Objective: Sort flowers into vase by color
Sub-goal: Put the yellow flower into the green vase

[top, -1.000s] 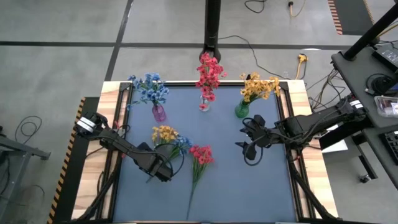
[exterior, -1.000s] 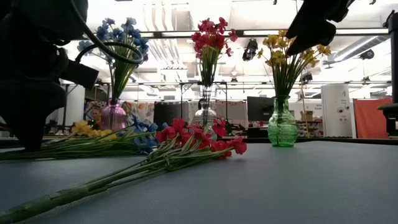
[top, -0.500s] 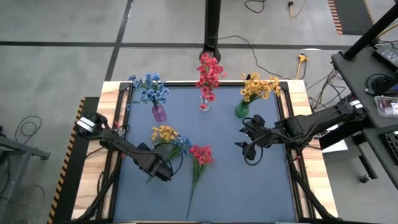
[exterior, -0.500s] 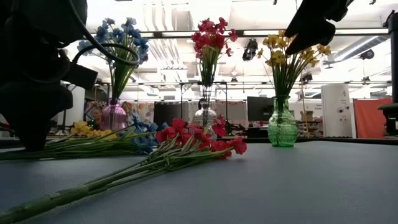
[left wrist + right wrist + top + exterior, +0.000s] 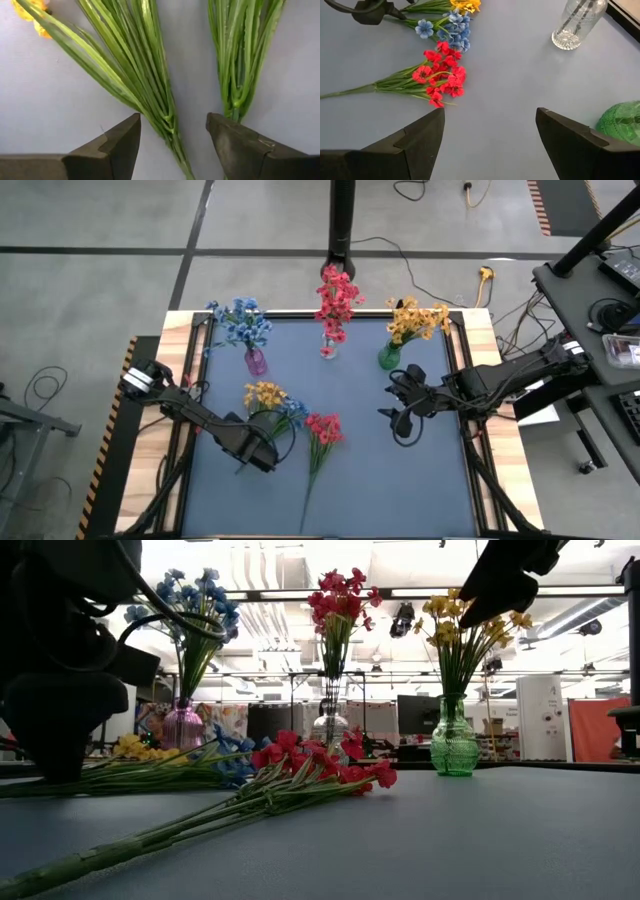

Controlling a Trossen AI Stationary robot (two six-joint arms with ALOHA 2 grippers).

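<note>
Three sprigs lie flat on the blue mat: a yellow one point(image 5: 265, 393), a blue one point(image 5: 293, 411) and a red one point(image 5: 322, 430), their stems running toward the near edge. My left gripper point(image 5: 257, 454) is open, low over the yellow and blue stems. In the left wrist view one green stem bundle point(image 5: 165, 117) lies between its fingers point(image 5: 172, 135), and a second bundle point(image 5: 239, 85) ends by one fingertip. My right gripper point(image 5: 400, 416) is open and hovers in front of the green vase, touching nothing.
Along the far edge stand a pink vase point(image 5: 255, 362) with blue flowers, a clear vase point(image 5: 328, 348) with red flowers and a green vase point(image 5: 389, 358) with yellow flowers. The mat's near right part point(image 5: 400, 490) is bare. A wooden frame point(image 5: 480, 330) borders the table.
My left gripper has shifted slightly over the stems, staying open. The sprigs lie as before, and my right arm has kept still.
</note>
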